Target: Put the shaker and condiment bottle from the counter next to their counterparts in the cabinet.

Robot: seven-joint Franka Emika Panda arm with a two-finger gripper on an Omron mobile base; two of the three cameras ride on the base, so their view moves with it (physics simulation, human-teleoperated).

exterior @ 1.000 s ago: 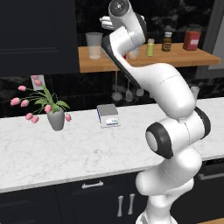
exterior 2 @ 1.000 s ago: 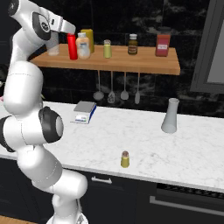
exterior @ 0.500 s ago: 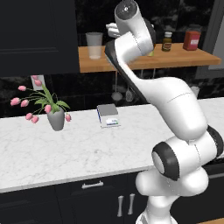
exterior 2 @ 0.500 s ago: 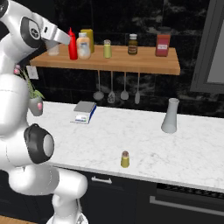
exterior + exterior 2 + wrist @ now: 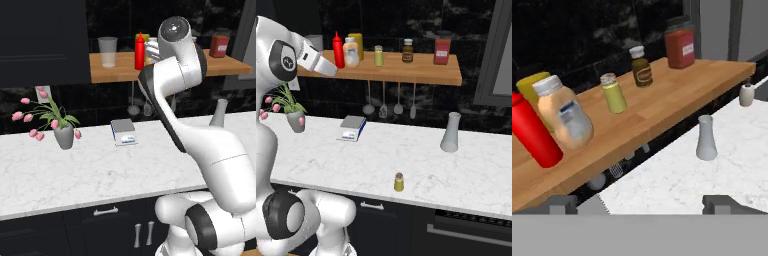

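Condiment bottle [image 5: 338,50] stands upright on the wooden cabinet [image 5: 421,75] shelf near its left end, just in front of the yellow bottle [image 5: 356,43], while the arm reaches up with its gripper [image 5: 643,204] level with the shelf edge, jaws spread wide and holding nothing. Out on the counter [image 5: 356,160], the shaker [image 5: 399,182] stands alone near the front edge with open marble all round it.

Arm [image 5: 200,145]: glossy white rounded shells w/ dark grey/black joint bands. Round grey cap discs at joints, one on top of the upper link, one on the left shoulder housing. Fingertips [image 5: 562,204] small, dark grey, blocky. No cables visible; small logo on the joint cap near the wrist.
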